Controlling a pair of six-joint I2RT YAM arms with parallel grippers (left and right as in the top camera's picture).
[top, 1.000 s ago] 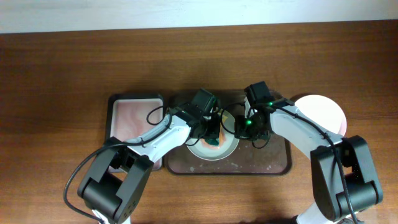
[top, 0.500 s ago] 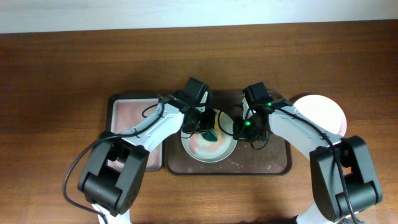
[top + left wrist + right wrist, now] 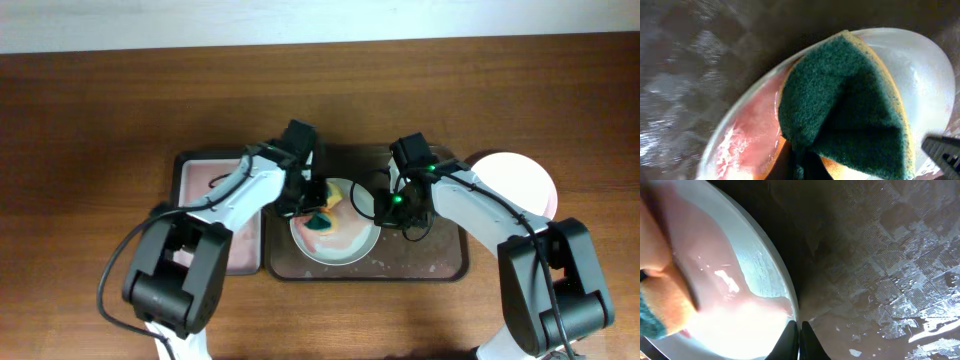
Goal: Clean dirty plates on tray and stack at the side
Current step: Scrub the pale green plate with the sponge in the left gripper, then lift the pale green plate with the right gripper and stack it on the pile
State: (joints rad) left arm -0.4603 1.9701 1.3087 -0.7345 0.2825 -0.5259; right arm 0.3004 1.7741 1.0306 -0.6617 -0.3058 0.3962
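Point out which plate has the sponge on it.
The plate on the dark tray, under the green sponge in the left tool; the white plate lies off the tray.

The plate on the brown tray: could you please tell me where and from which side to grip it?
The thin rim at its right edge, approached from the right. The plate lies flat on the tray, so only the rim offers a pinch, and the sponge in the left hand covers its left.
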